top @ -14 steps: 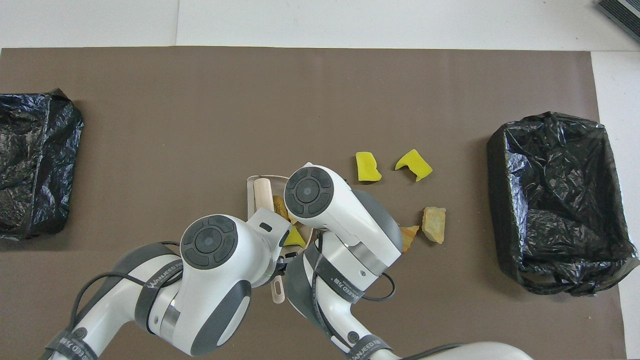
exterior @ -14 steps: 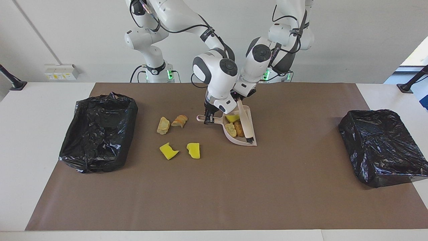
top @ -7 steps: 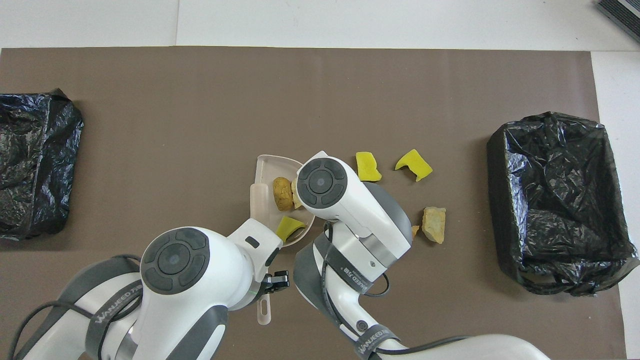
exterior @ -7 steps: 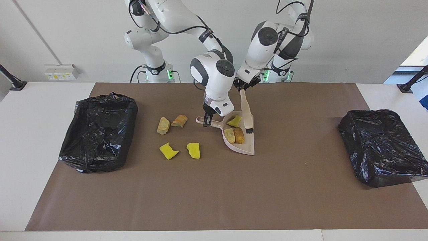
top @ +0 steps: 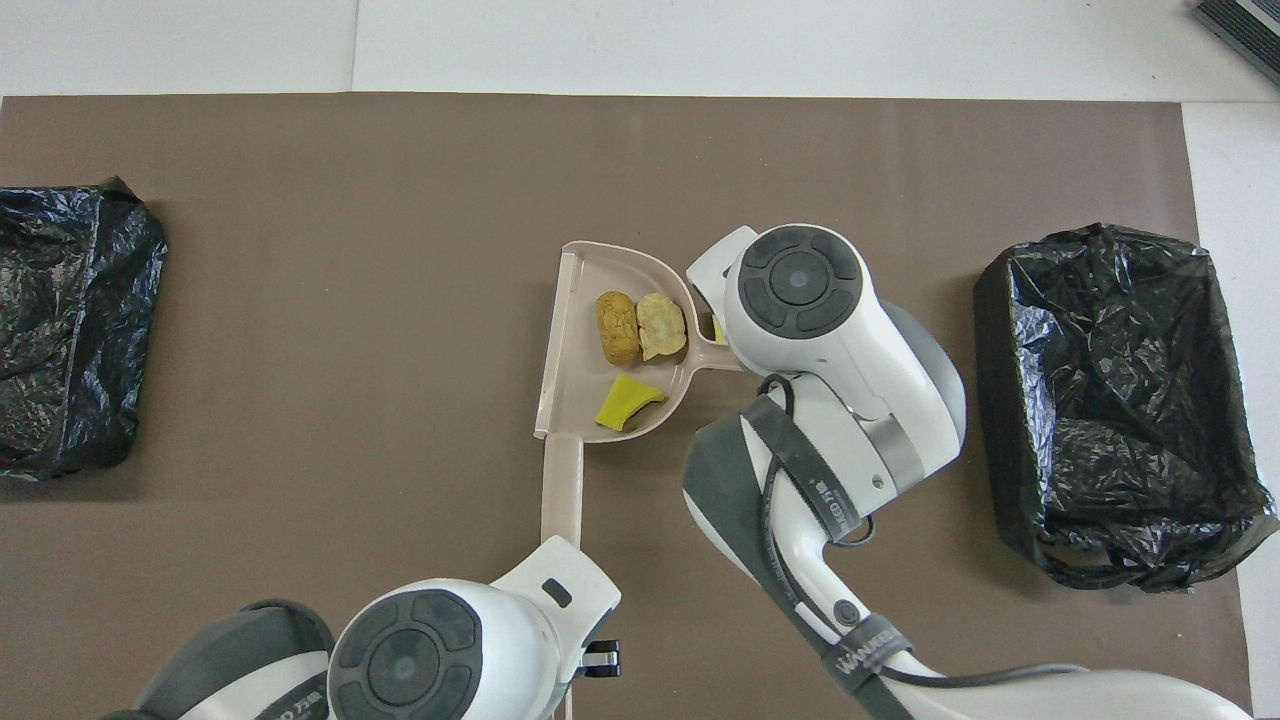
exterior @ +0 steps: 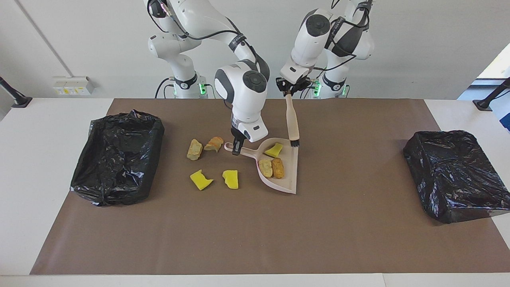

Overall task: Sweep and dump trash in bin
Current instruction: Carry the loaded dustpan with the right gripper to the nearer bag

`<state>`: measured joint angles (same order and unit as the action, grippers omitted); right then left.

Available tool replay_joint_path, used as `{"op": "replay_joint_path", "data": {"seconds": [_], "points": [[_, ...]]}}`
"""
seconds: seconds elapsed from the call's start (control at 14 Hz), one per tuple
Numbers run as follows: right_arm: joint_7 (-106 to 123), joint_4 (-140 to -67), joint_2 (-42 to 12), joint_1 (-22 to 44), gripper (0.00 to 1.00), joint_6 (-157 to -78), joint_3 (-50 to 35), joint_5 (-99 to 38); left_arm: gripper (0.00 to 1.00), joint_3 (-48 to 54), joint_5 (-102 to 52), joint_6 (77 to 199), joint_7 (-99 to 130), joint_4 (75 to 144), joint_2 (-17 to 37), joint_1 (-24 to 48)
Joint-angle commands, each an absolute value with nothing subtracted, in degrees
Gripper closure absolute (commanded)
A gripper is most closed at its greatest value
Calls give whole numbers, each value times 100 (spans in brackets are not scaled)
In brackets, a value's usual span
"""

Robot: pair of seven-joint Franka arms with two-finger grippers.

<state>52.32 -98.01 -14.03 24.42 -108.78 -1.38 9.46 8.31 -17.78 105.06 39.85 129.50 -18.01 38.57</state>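
My right gripper (exterior: pixel 237 148) is shut on the handle of the pink-beige dustpan (exterior: pixel 289 169), which is low over the brown mat. Three trash chunks lie in the pan: a yellow one (exterior: pixel 274 150), a tan one (exterior: pixel 265 168) and an orange-brown one (exterior: pixel 278 168). My left gripper (exterior: pixel 289 91) is shut on the handle of a beige brush (exterior: pixel 293 119), which points away from the robots with its black bristles at the pan's edge nearest the robots. Several chunks lie on the mat: tan (exterior: pixel 194 149), orange (exterior: pixel 214 144), and two yellow (exterior: pixel 201 179) (exterior: pixel 230 178). In the overhead view the pan (top: pixel 575 340) shows and my right arm hides the loose chunks.
A black-bagged bin (exterior: pixel 119 155) stands at the right arm's end of the table, beside the loose chunks. A second black-bagged bin (exterior: pixel 454 175) stands at the left arm's end. Both show in the overhead view (top: pixel 1110 400) (top: pixel 60 330). The brown mat (exterior: pixel 255 231) covers the table's middle.
My left gripper has lifted the brush out of the pan and drawn it back toward the robots. My right gripper has carried the pan with its three chunks away from the robots.
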Motion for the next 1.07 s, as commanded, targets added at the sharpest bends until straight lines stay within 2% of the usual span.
{"op": "replay_joint_path", "data": {"seconds": [0.0, 0.14, 0.5, 0.79, 1.0], "points": [[5790, -9590, -1248, 2180, 100, -10487, -176, 791, 100, 765, -1985, 10722, 4113, 13289, -2144, 4130], [6151, -9484, -1187, 1970, 100, -10336, -141, 791, 100, 782, -2188, 10854, 4131, 13367, -2145, 4218], [7336, -9290, -932, 1092, 100, -9932, -141, 791, 100, 782, -2312, 12223, 4885, 14087, -2030, 5219], [8093, -9272, -686, 388, 100, -9774, -132, 800, 100, 791, -2557, 12838, 4983, 14448, -1952, 5703], [8786, -9264, -519, -165, 100, -9642, -114, 878, 100, 782, -2663, 13218, 4983, 14555, -1715, 5783]]}}
